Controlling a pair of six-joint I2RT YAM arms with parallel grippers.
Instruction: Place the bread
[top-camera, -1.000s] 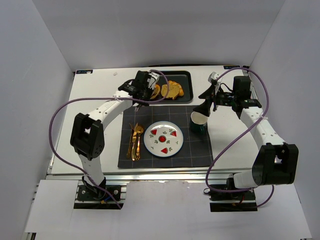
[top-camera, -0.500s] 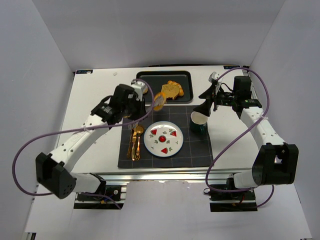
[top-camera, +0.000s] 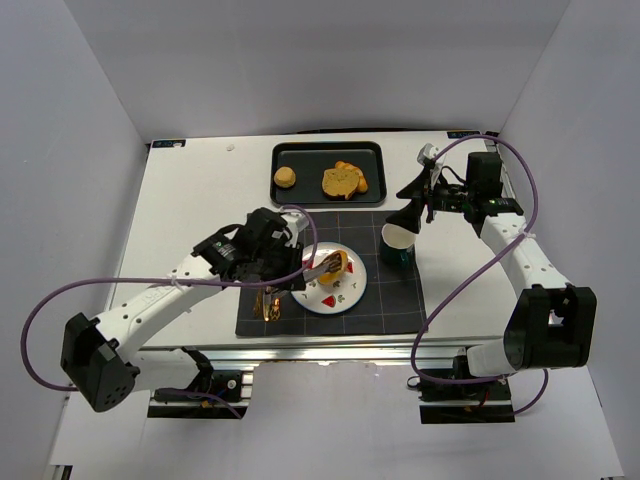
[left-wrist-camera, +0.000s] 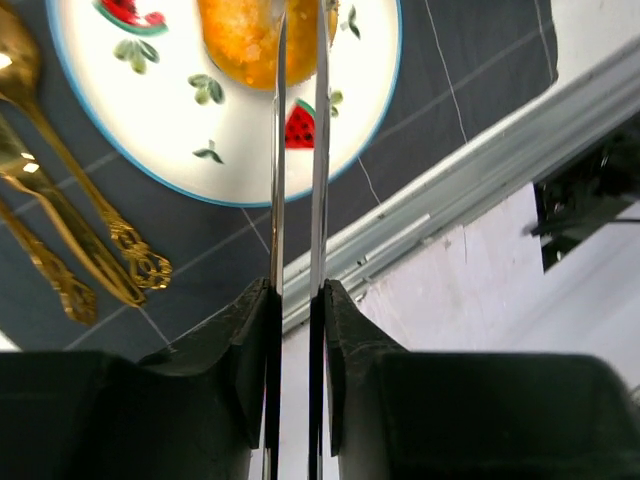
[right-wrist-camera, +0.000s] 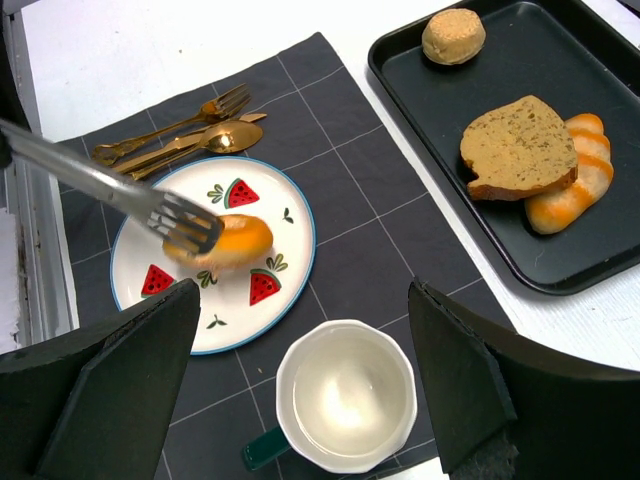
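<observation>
My left gripper (top-camera: 288, 268) is shut on metal tongs (top-camera: 318, 270), and the tongs grip an orange-brown bread roll (top-camera: 337, 264). The roll is at the white watermelon-patterned plate (top-camera: 345, 288), over its upper part; I cannot tell whether it touches. In the left wrist view the tong blades (left-wrist-camera: 280, 180) run from my gripper (left-wrist-camera: 297, 295) to the roll (left-wrist-camera: 245, 35) over the plate (left-wrist-camera: 180, 110). The right wrist view shows the roll (right-wrist-camera: 225, 238), tongs (right-wrist-camera: 100, 185) and plate (right-wrist-camera: 290, 250). My right gripper (top-camera: 412, 205) is open and empty above the mug (top-camera: 398, 243).
A black tray (top-camera: 280, 160) at the back holds a small round roll (top-camera: 285, 177), a brown bread slice (top-camera: 340, 180) and a glazed piece. Gold cutlery (top-camera: 268, 285) lies left of the plate on the dark placemat (top-camera: 395, 300). The dark green mug (right-wrist-camera: 345, 395) sits under my right gripper (right-wrist-camera: 302, 300).
My left arm swung from the tray toward the front, carrying the roll in the tongs down to the plate. The right arm has not moved.
</observation>
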